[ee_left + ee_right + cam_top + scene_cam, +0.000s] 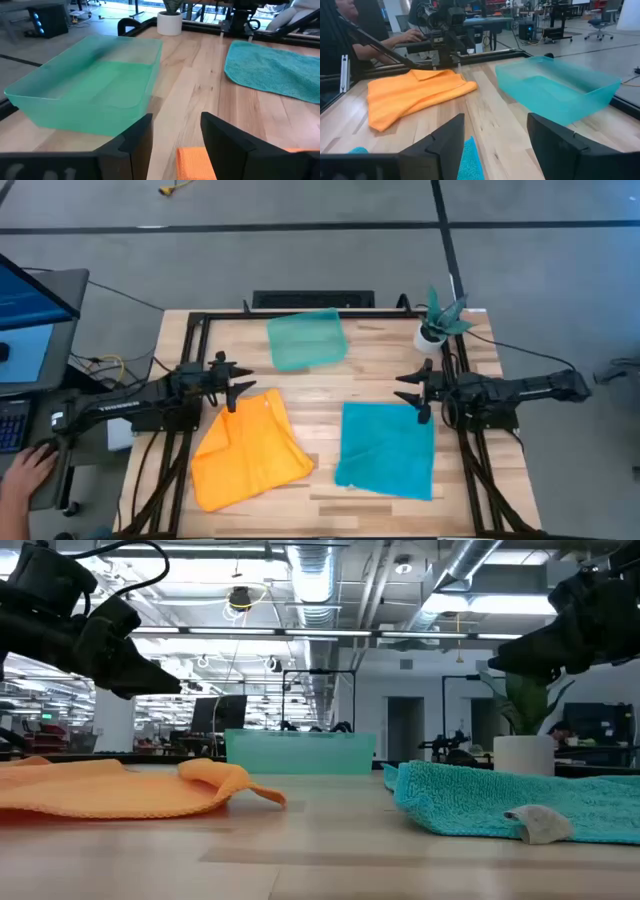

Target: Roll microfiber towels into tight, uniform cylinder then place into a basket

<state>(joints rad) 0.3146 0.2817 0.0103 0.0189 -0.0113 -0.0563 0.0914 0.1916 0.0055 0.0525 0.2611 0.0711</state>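
Room to move looks fair from my seat: bare wood runs between both towels and up to the basket point(306, 340) at the table's point(320, 480) far edge. Left gripper point(238, 381), jaws apart and holding nothing, hangs over the orange towel's point(245, 450) far corner. That towel lies crumpled, one corner folded over, unrolled. Teal towel point(386, 448) lies flat, near edge by the table's front. Right gripper point(412, 392), jaws wide and empty, hovers at its far edge. White plant pot point(432, 335) stands far right. A person's hand point(28, 472) rests off the table's left side.
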